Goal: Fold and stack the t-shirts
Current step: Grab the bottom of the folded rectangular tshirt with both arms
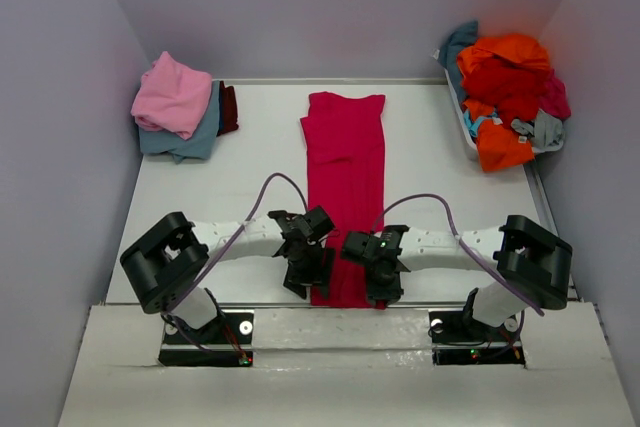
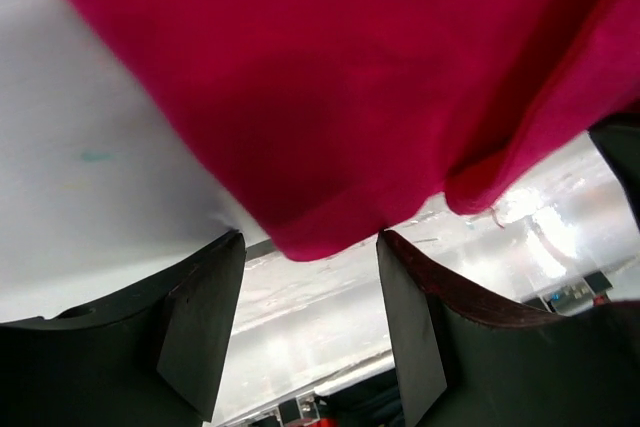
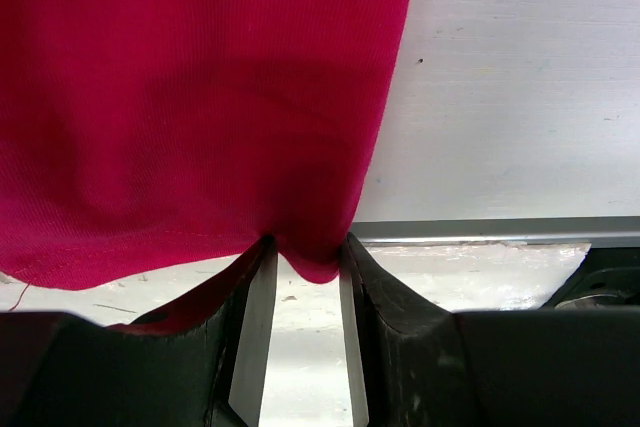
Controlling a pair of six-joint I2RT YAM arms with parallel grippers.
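Note:
A magenta-red t-shirt (image 1: 345, 162) lies as a long narrow strip down the middle of the white table (image 1: 240, 177), its hem at the near edge. My left gripper (image 1: 305, 282) is at the hem's near-left corner. In the left wrist view its jaws (image 2: 310, 247) stand open and wide, with the cloth corner (image 2: 330, 127) sitting between the tips. My right gripper (image 1: 383, 287) is at the near-right corner. In the right wrist view it (image 3: 305, 247) is part open around a small bunch of the hem (image 3: 200, 117) that droops between the fingers.
Folded pink (image 1: 172, 94), dusty blue (image 1: 195, 132) and maroon (image 1: 229, 109) tees are stacked at the back left. At the back right a white basket (image 1: 462, 122) holds a heap of orange, red, teal and grey shirts (image 1: 510, 77). Walls close in on three sides.

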